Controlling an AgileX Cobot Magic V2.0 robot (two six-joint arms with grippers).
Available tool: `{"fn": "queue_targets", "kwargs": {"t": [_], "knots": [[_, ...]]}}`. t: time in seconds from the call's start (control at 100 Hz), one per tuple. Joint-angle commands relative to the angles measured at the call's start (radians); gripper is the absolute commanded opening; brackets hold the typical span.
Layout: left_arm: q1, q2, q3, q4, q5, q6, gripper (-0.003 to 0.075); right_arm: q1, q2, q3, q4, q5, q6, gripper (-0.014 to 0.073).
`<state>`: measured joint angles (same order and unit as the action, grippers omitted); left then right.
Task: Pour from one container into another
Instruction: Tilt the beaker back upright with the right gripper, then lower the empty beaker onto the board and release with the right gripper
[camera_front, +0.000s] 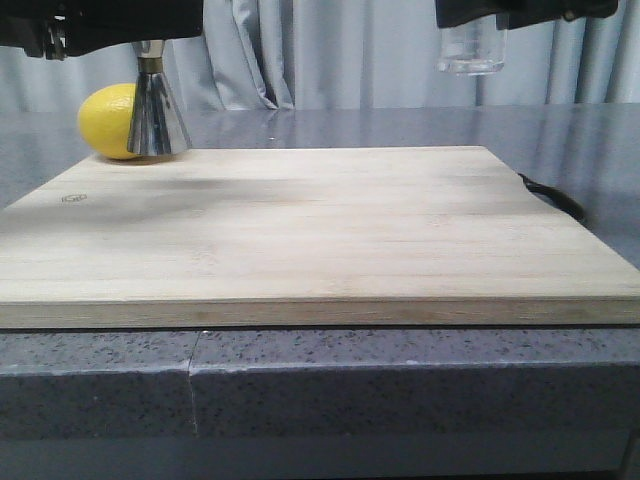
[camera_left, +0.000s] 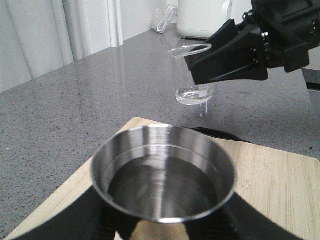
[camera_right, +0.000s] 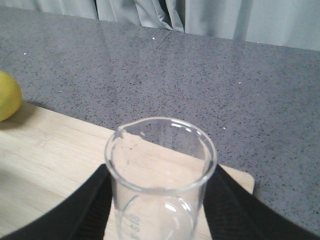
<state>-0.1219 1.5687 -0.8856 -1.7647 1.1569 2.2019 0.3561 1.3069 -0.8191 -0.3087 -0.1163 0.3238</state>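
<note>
Jigger (camera_front: 155, 108) was held in the left gripper (camera_left: 165, 227), fingers (camera_left: 85, 220) clamped on either side of it below the rim. In the front view it was seen upright at the far left corner of the cutting board (camera_front: 310, 235); whether its base touched the board or sat just above it could not be told. Clear liquid was visible in its upper cup in the left wrist view.

Beaker (camera_front: 472, 48) was held in the right gripper (camera_right: 160, 200), fingers (camera_right: 87, 200) closed on both sides of the glass. It was lifted well clear of the board, upright, over the far right side, well apart from the jigger. A small residue of clear liquid was seen at its bottom in the left wrist view; graduation marks were visible in the right wrist view.

A lemon (camera_front: 112, 122) was seen just behind the jigger, on the board near its far left corner. A black cable or strap (camera_front: 555, 195) was visible at the board's right edge. Grey curtains (camera_front: 330, 50) were behind the scene.
</note>
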Motion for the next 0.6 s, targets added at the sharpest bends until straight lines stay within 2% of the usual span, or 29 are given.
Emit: {"fn": "queue_targets", "kwargs": {"t": [0.0,0.59], "knots": [[-0.01,-0.043,-0.026,-0.099,0.089,-0.011,0.0291,-0.021,0.003,-0.005,0.005,-0.15,0.003,0.0292],[-0.01,-0.043,-0.026,-0.099,0.089,-0.011,0.0291,-0.05,0.205,-0.005,-0.039,-0.376,-0.009,0.0293]]}}
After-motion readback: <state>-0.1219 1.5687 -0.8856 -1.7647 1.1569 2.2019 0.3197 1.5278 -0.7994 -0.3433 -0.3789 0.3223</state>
